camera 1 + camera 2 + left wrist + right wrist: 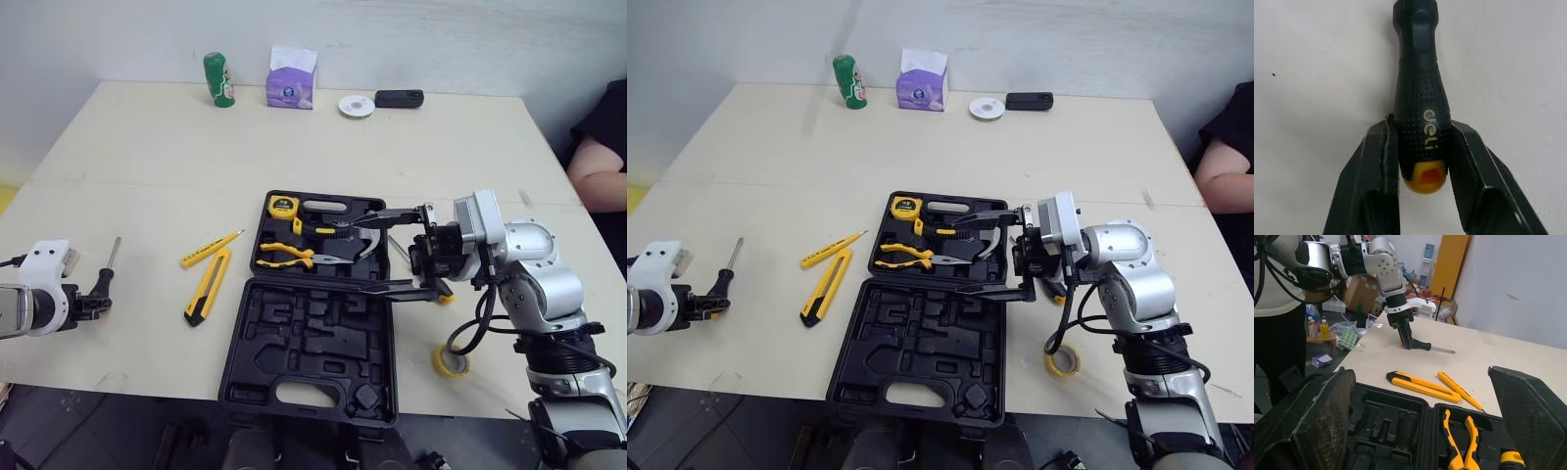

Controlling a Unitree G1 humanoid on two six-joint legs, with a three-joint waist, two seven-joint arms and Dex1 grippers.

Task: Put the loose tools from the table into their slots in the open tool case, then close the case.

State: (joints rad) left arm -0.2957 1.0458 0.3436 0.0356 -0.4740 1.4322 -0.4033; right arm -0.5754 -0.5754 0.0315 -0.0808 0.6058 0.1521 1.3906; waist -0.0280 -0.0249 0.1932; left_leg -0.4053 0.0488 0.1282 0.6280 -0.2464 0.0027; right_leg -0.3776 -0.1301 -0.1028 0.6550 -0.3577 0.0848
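The open black tool case [312, 343] lies at mid-table. Its far half holds a yellow tape measure [282, 207], yellow-handled pliers [284, 258] and a hammer [364, 245]. Its near half has empty slots. At the table's left, my left gripper [94, 297] is shut on the black handle of a screwdriver [1420, 88], whose shaft [115, 250] points away along the table. A yellow utility knife [208, 286] and a thin yellow tester screwdriver lie left of the case. My right gripper [343, 255] hangs wide open over the case's far half, holding nothing.
A yellow tape roll [451, 361] lies near the front edge at the right, below my right arm. A green can [219, 78], a purple tissue box [292, 78], a white disc [357, 106] and a black object [399, 98] stand along the far edge. A person's arm [598, 166] rests at the right.
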